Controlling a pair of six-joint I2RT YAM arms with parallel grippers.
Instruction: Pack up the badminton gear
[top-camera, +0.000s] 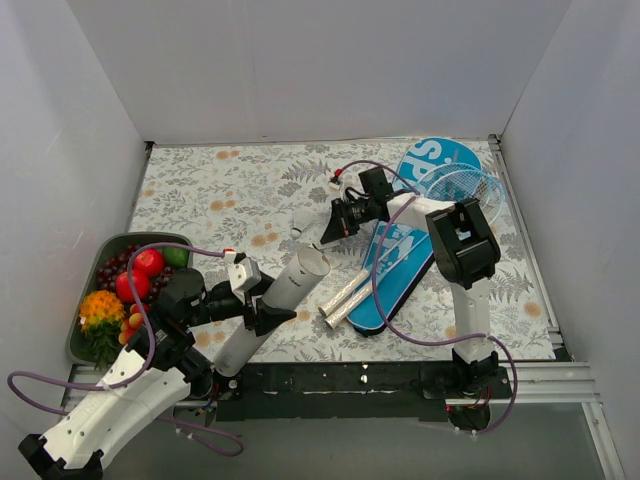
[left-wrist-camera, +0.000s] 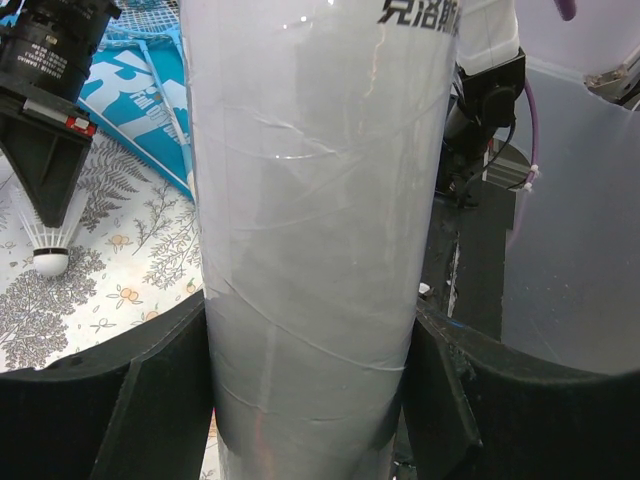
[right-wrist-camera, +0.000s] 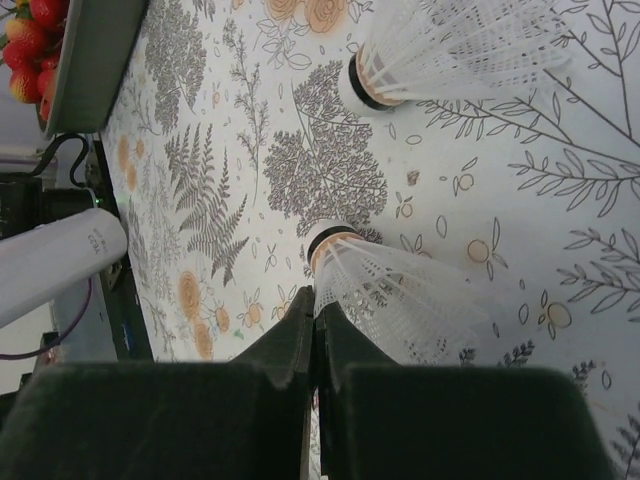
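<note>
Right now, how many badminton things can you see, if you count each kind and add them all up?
rackets: 2
blue cover: 1
white tube: 1
shuttlecocks: 2
Total: 6

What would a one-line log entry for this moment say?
left gripper: holding tube | right gripper: pinching shuttlecock | second shuttlecock: loose nearby | rackets: lying on cover

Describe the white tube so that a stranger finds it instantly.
Start at the floral table's near-left part, beside the fruit tray. The left gripper clasps a long white tube. Unlike the thin silvery racket handles nearby, it is thick and white.
</note>
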